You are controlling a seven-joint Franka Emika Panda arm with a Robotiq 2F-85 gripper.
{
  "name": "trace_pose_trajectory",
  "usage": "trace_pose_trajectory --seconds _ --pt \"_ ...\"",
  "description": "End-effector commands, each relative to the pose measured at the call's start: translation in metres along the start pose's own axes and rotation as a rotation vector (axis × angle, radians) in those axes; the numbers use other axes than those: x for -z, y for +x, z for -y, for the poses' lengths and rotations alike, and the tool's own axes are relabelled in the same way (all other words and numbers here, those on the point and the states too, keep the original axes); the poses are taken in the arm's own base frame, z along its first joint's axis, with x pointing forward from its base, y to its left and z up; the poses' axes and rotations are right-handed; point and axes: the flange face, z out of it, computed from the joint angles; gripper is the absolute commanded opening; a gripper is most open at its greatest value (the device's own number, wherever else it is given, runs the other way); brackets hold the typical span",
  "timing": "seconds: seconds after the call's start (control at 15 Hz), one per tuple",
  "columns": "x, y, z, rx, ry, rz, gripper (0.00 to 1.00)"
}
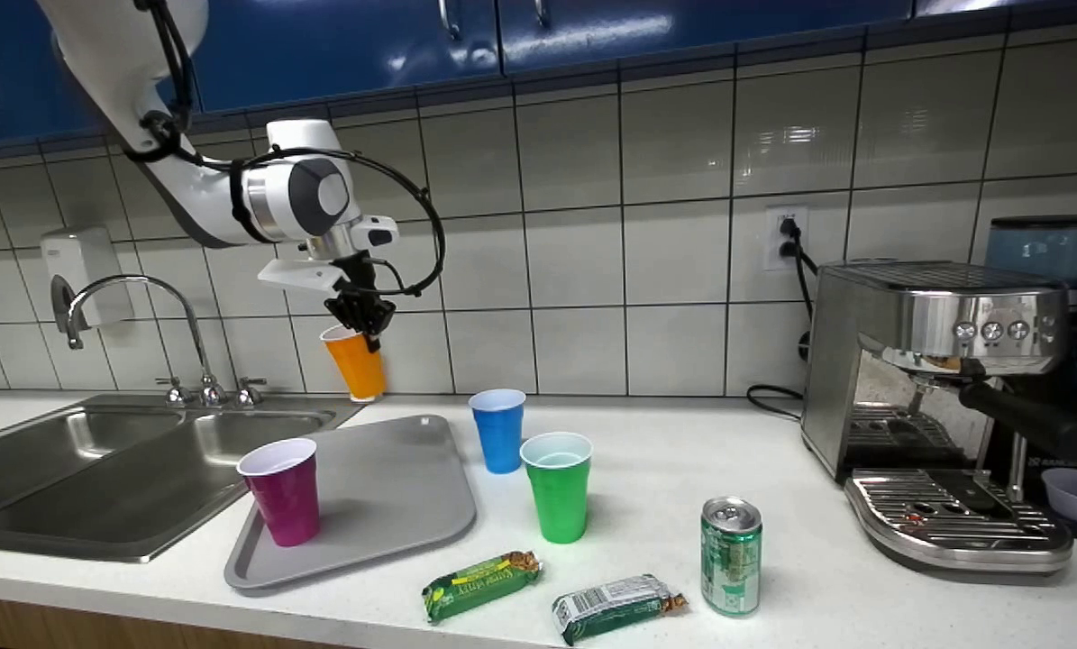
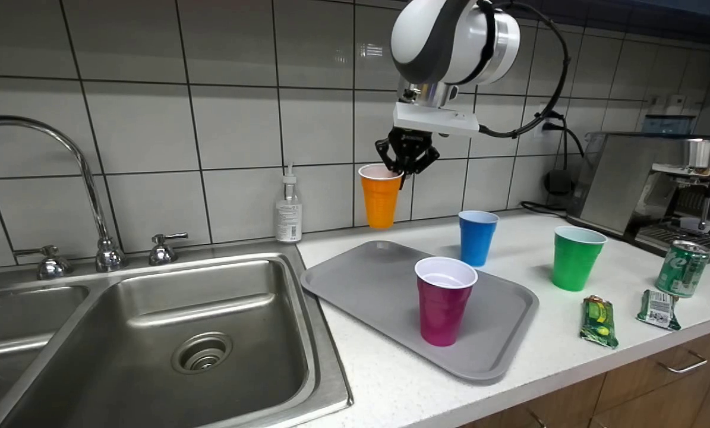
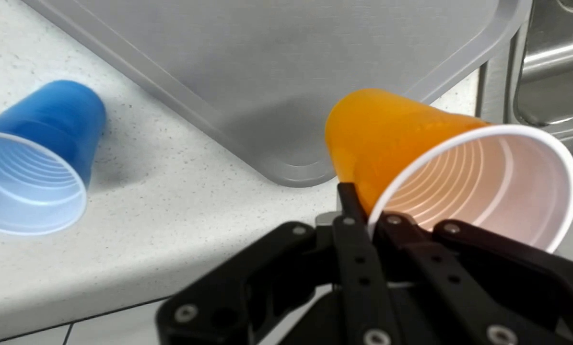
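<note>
Black claw point(image 2: 403, 172) is pinching the orange cup point(image 2: 380, 199) by its rim, with 1 finger point(image 3: 348, 199) sitting outside and 1 inside. That cup is hanging in the air at the far side, near the tiled wall point(image 2: 236, 131). I cannot tell if it is floating over the far corner of the gray tray point(image 2: 366, 279) or just past it. On the tray's near part, the purple cup point(image 2: 444, 315) is standing. To the right, the blue cup point(image 2: 477, 238) is standing on the counter point(image 2: 384, 362). For a good hold, the claw should be squeezing enough to stop slipping, but not bending the thin side. It should be going slowly, because a cup held at 1 side may be swinging or tipping.
</note>
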Motion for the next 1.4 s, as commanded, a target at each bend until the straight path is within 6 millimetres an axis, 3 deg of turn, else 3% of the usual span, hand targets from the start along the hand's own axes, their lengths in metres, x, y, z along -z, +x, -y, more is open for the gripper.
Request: trace_pose_trajectory --seconds 0.0,0.87,1.33 --pt "0.019 -0.008 -0.012 -0.041 -0.011 -0.032 0.01" --pt "0.044 -0.043 -0.022 -0.143 -0.101 -0.054 0.01" --pt "0.055 -0.050 -0.047 -0.161 -0.123 -0.049 0.01"
